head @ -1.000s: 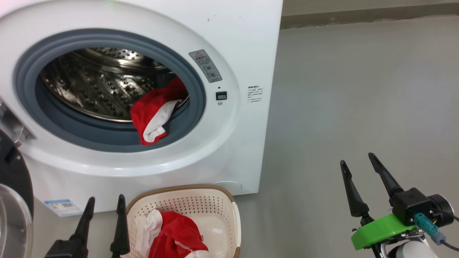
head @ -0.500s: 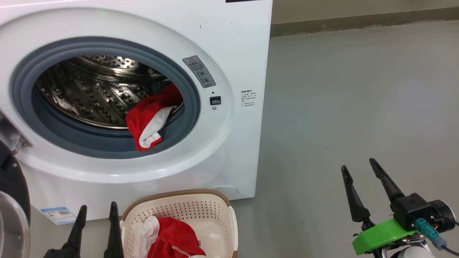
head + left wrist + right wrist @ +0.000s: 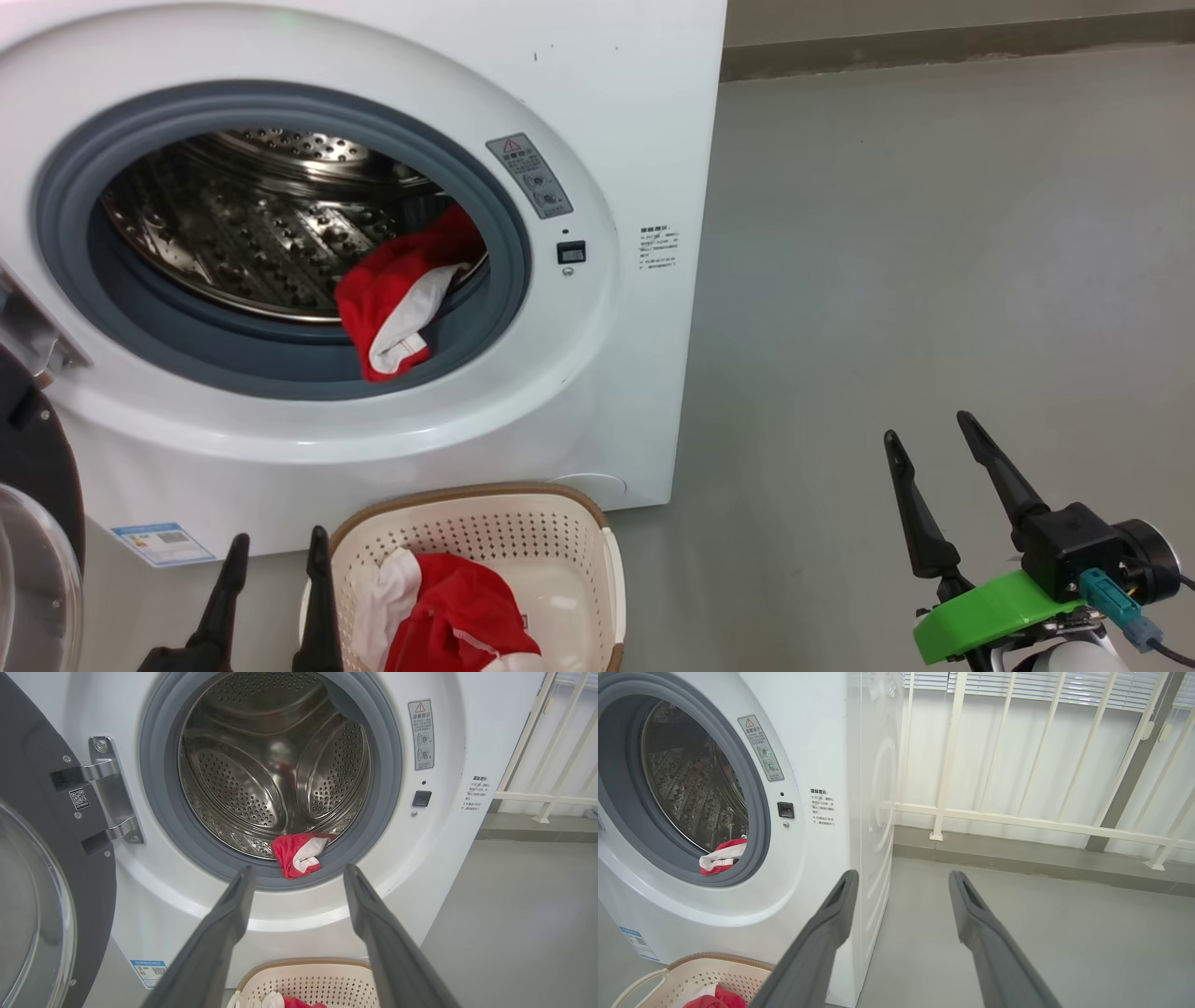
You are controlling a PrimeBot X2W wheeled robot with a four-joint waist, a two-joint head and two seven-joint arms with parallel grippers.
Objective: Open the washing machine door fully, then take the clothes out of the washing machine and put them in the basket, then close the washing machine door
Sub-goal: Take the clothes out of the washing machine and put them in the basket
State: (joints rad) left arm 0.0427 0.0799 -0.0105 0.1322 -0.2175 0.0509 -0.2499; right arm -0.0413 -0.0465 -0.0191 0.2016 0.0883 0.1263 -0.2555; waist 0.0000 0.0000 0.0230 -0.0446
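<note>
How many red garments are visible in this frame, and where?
2. One red garment drapes over the washing machine's grey ring at its lower right; a second red garment lies in the basket. Either may hide more pieces.

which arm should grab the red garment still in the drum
Left. The left tool, open, points straight at the red garment on the drum lip; the right tool is off beside the washing machine.

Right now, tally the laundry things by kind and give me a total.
Washing machine: 1
Washing machine door: 1
Basket: 1
Red-and-white clothes heaps: 2, one in the drum mouth, one in the basket
Total: 5
</note>
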